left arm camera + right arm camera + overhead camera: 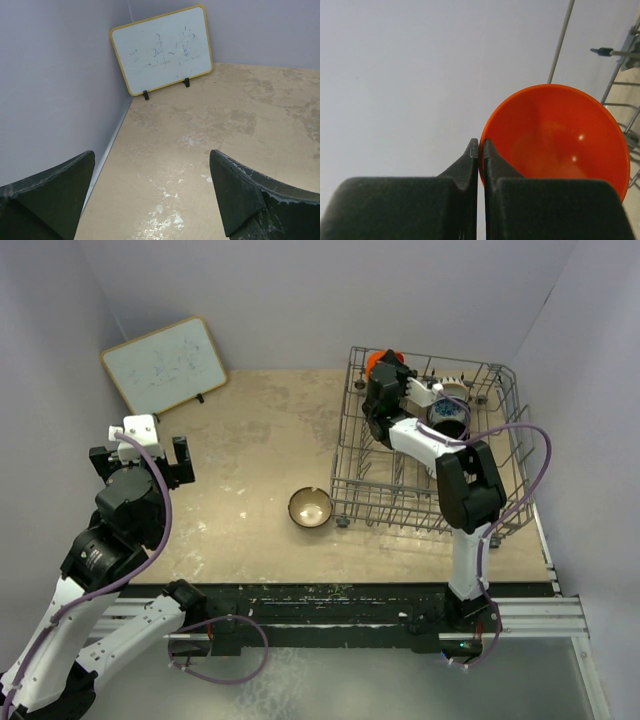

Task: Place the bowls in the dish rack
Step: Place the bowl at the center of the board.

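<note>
The orange-red bowl (pixel 555 135) is pinched at its rim by my right gripper (pixel 481 142), whose jaws are shut on it. From above, this bowl (pixel 381 361) is at the far left corner of the dish rack (pixel 345 455), where the right gripper (pixel 378 380) reaches. A blue-and-white patterned bowl (pixel 447 417) and a cream-beige bowl (pixel 455 392) sit in the rack behind the arm. A brown bowl with a cream inside (pixel 311 507) rests on the table just left of the rack. My left gripper (pixel 140 452) (pixel 152 155) hovers open over bare table at the far left.
A white board (pixel 165 365) (pixel 162 50) with a yellow frame leans against the back left wall. Purple-grey walls close in the table on the left, back and right. Rack wires (pixel 615 75) show at the right of the right wrist view.
</note>
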Robot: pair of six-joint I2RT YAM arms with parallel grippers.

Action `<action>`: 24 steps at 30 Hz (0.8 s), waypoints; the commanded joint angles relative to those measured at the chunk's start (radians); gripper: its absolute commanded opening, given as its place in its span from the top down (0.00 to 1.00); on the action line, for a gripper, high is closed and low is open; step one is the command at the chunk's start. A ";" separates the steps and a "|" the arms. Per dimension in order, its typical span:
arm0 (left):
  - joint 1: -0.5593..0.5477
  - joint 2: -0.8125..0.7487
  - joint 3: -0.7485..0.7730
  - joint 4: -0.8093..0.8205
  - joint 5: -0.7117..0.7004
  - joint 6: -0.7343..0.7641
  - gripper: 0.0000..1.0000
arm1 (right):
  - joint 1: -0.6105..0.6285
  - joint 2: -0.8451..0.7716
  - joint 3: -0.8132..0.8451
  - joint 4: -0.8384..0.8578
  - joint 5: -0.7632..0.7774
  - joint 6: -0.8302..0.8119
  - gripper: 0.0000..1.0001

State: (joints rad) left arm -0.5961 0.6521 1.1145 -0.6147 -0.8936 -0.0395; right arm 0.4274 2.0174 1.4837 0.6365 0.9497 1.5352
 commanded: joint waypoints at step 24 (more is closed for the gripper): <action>-0.004 0.006 -0.017 0.055 0.000 0.018 0.01 | -0.037 0.059 -0.031 -0.039 -0.028 0.169 1.00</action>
State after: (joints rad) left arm -0.5961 0.6533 1.1011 -0.6071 -0.8932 -0.0387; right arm 0.3763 2.0876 1.4555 0.6212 0.9257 1.6402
